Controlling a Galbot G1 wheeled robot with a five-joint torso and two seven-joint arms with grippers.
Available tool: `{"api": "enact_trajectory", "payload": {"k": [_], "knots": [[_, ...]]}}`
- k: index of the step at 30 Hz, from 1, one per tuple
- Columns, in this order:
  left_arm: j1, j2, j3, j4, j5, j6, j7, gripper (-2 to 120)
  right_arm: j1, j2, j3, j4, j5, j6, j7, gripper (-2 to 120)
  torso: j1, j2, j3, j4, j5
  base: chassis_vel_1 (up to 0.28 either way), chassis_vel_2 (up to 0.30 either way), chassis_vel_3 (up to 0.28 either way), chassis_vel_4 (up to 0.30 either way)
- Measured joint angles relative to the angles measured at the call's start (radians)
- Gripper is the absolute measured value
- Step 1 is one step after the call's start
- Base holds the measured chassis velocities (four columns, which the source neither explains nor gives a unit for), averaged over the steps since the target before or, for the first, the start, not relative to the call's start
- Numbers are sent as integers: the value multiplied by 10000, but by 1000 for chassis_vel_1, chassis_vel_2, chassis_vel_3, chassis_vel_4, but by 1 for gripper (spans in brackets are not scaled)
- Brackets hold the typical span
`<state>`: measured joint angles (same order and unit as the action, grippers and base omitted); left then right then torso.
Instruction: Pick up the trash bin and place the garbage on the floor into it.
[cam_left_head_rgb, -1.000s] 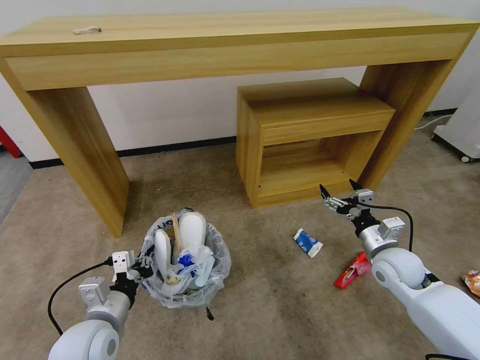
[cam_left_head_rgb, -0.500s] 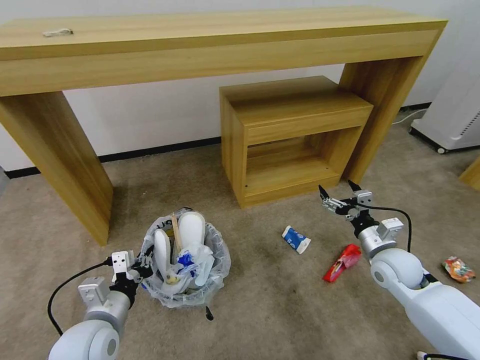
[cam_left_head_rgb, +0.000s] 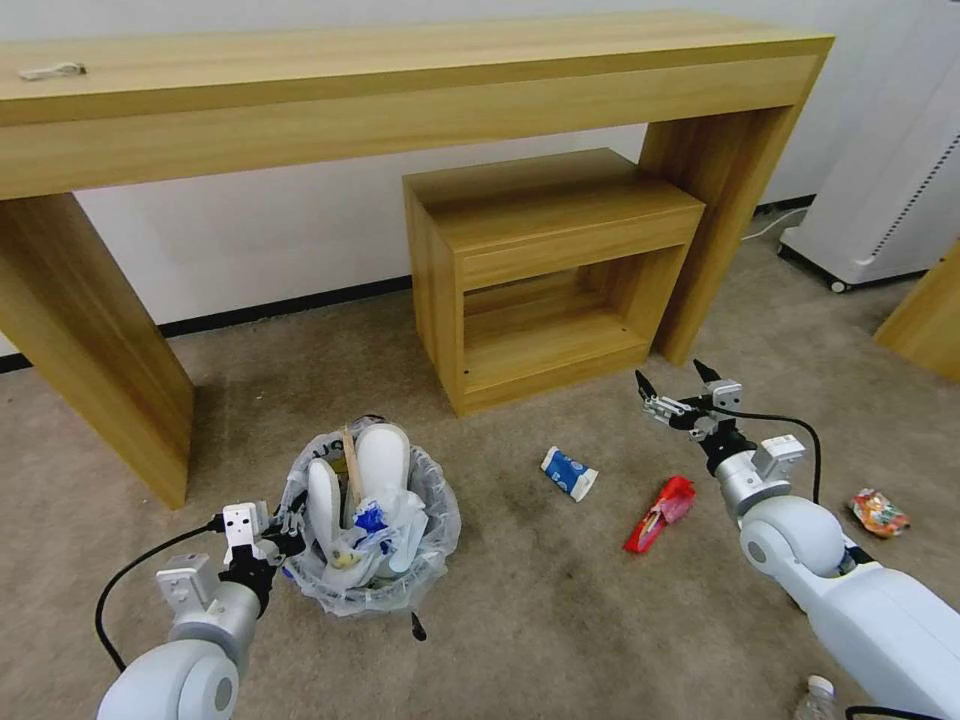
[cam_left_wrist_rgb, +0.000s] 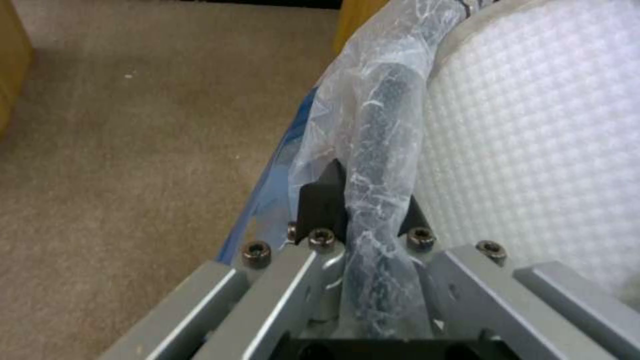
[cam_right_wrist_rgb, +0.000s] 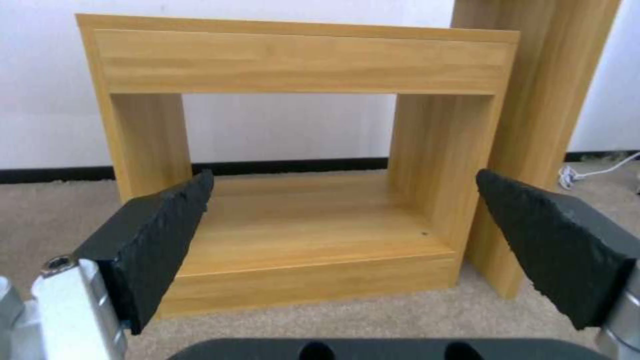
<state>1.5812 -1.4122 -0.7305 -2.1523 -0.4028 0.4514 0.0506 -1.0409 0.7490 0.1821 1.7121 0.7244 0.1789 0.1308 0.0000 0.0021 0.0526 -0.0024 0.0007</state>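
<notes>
The trash bin (cam_left_head_rgb: 372, 560), lined with a clear crinkly bag, sits at the lower left, holding white slippers (cam_left_head_rgb: 384, 462), a wooden stick (cam_left_head_rgb: 350, 462) and a blue mask (cam_left_head_rgb: 371, 519). My left gripper (cam_left_head_rgb: 288, 527) is shut on its bag-covered rim (cam_left_wrist_rgb: 379, 150), with a slipper (cam_left_wrist_rgb: 533, 150) right beside it. Garbage lies on the carpet: a blue-white carton (cam_left_head_rgb: 568, 472), a red wrapper (cam_left_head_rgb: 659, 513), a colourful wrapper (cam_left_head_rgb: 878, 512) and a bottle (cam_left_head_rgb: 816, 698). My right gripper (cam_left_head_rgb: 676, 388) hovers open and empty above the carpet, beyond the red wrapper; its fingers (cam_right_wrist_rgb: 153, 235) frame the small cabinet.
A long wooden table (cam_left_head_rgb: 400, 70) spans the back, its legs at left (cam_left_head_rgb: 90, 340) and right (cam_left_head_rgb: 710, 220). A small wooden cabinet (cam_left_head_rgb: 540, 270) stands under it. A white wheeled appliance (cam_left_head_rgb: 880, 200) and another wooden panel (cam_left_head_rgb: 930, 320) are at the right.
The whole picture has shifted left, so the camera has turned right. Both arms and the held bin keep their places in the view. More wrapper and a bottle came into sight.
</notes>
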Motion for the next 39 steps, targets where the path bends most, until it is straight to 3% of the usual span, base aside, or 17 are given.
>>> {"api": "enact_trajectory", "payload": {"k": [39], "knots": [[184, -157, -114, -292, 53, -123, -122, 3, -69, 123, -30, -54, -242, 568, -312, 100, 0, 0, 0, 1, 0, 0, 0, 0, 0]]}}
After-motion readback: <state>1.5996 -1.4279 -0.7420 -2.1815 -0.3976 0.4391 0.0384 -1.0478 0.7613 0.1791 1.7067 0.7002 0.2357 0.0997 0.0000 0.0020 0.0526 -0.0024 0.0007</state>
